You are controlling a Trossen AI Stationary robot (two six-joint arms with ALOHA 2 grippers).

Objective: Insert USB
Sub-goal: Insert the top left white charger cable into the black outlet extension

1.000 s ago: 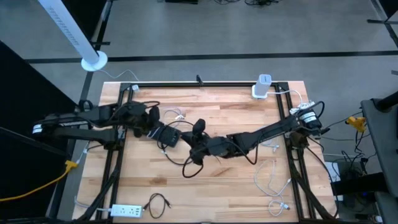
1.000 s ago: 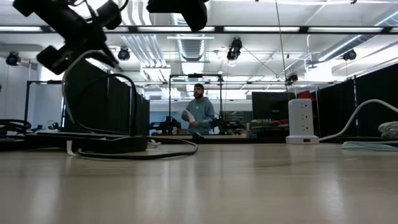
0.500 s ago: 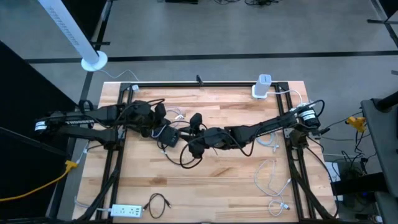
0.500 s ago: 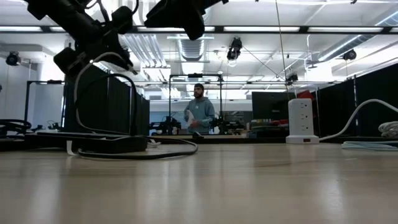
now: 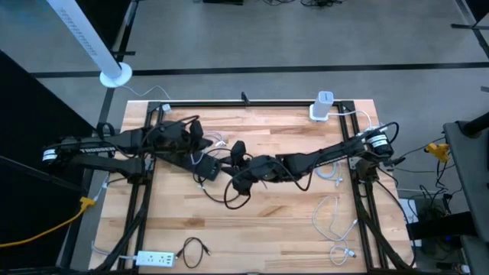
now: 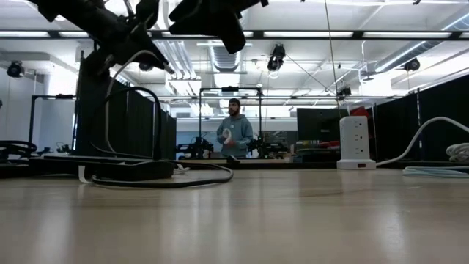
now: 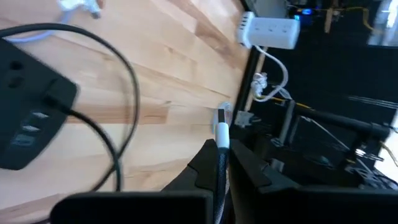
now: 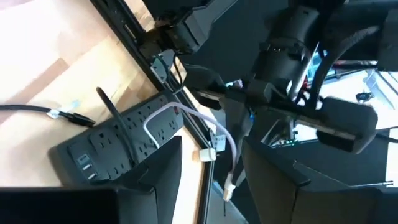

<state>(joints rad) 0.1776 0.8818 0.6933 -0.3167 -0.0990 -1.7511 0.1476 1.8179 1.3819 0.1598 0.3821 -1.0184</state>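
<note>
A black power strip (image 5: 207,169) lies on the wooden table left of centre, with a black cable plugged into it; it also shows in the left wrist view (image 7: 28,118) and the right wrist view (image 8: 121,144). My left gripper (image 5: 195,135) hovers above its far side, shut on a white USB cable (image 7: 220,134). The cable's metal plug (image 7: 221,116) pokes out past the fingertips. My right gripper (image 5: 236,148) hangs right of the strip, open, with nothing between its fingers (image 8: 163,171). My left gripper pinches the white cable just behind its plug (image 7: 219,148) between the two fingers. The cable runs along the fingers, and the plug sticks out in front of them. The plug end is lifted clear of the table. The rest of the cable hangs slack below the gripper (image 6: 108,84).
A loose black cable loop (image 5: 233,195) lies in front of the strip. A white power tower (image 5: 322,107) stands at the far right corner, and white cables (image 5: 330,221) lie on the right. A white strip (image 5: 157,260) and a small black cable (image 5: 195,250) lie near the front. A person (image 6: 233,136) stands far behind the table.
My left gripper has risen, gone a little toward the table's right and far side, and tipped, carrying the white cable with it. My right gripper has barely moved.
</note>
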